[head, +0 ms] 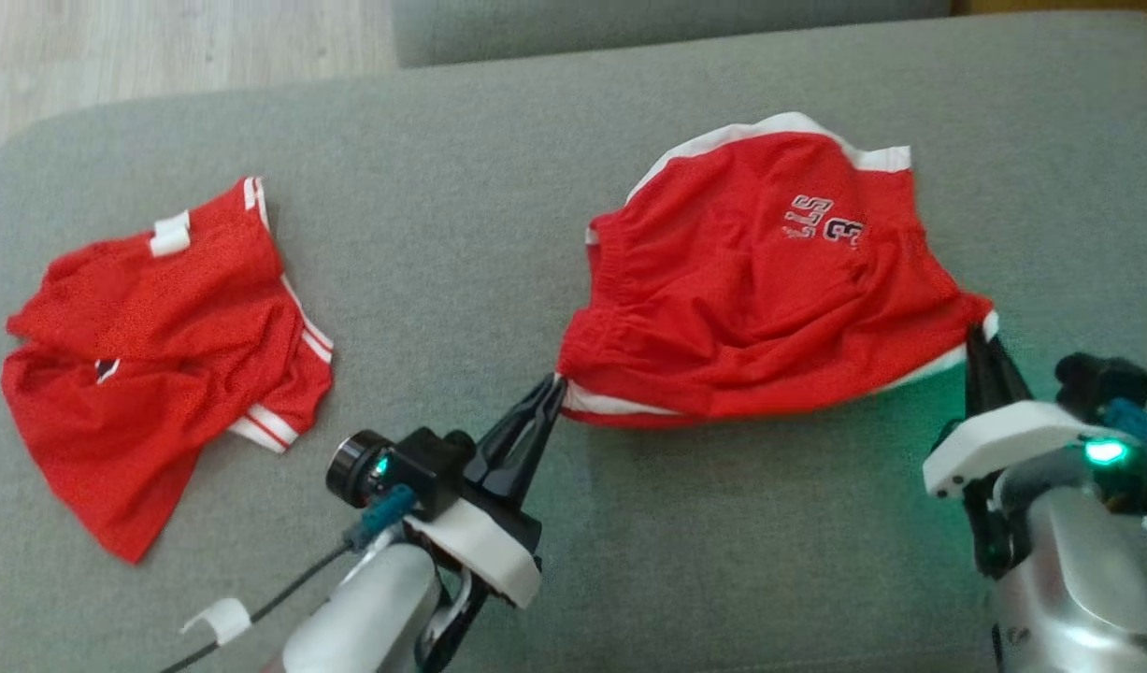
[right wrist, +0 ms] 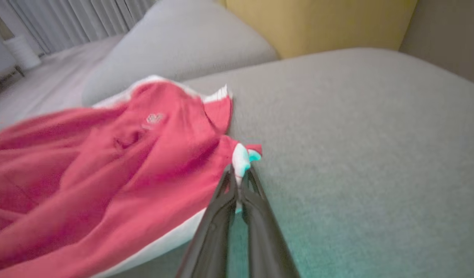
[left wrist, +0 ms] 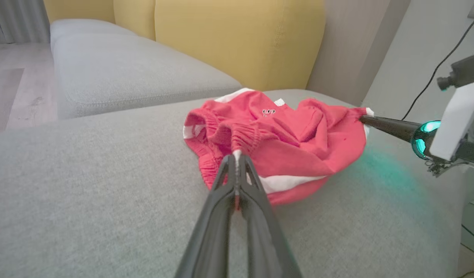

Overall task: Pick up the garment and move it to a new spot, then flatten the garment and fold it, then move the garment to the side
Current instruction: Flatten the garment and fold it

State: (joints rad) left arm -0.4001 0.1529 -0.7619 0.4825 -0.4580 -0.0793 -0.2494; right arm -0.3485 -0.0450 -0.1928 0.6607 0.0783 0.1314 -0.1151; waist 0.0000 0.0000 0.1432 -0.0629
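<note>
The garment [head: 760,280] is a pair of red shorts with white trim and a small printed number, lying rumpled on the grey cushion [head: 498,187] right of centre. My left gripper [head: 558,383] is shut on its near left corner, where the white trim meets the waistband. My right gripper [head: 977,329] is shut on the near right corner. From the left wrist the garment [left wrist: 283,143] bunches just beyond my closed left gripper [left wrist: 237,154], with the right gripper's fingers [left wrist: 383,125] pinching its far edge. The right wrist view has the right gripper [right wrist: 240,166] clamped on a white-trimmed corner of the garment [right wrist: 124,166].
A second red garment [head: 162,346] with white stripes lies crumpled at the cushion's left. Another grey cushion [left wrist: 136,73] and yellow back cushions [left wrist: 237,38] stand behind. Wooden floor [head: 162,47] lies past the far left edge. A cable [head: 255,612] trails from my left arm.
</note>
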